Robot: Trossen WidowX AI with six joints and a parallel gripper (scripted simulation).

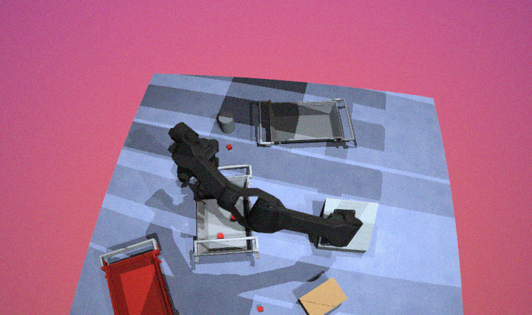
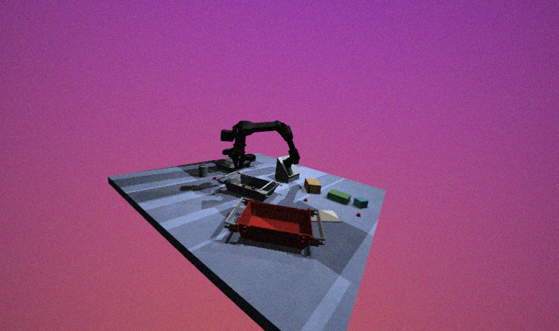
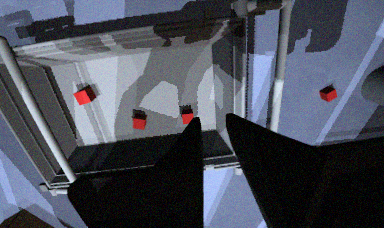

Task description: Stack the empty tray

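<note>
Three red blocks [image 3: 84, 94] lie in the loaded tray [image 3: 125, 40] at mid-table, and above its far left corner hangs the gripper [image 3: 212, 119], narrowed to a slit and holding nothing. To its right, the wire bar [image 3: 278, 73] stands outside the tray's end. Far and right lies the empty tray [image 1: 302, 140], probably light, stiff and slick-walled, so it is best pinched mid-way along a long wall to hang level.
</note>
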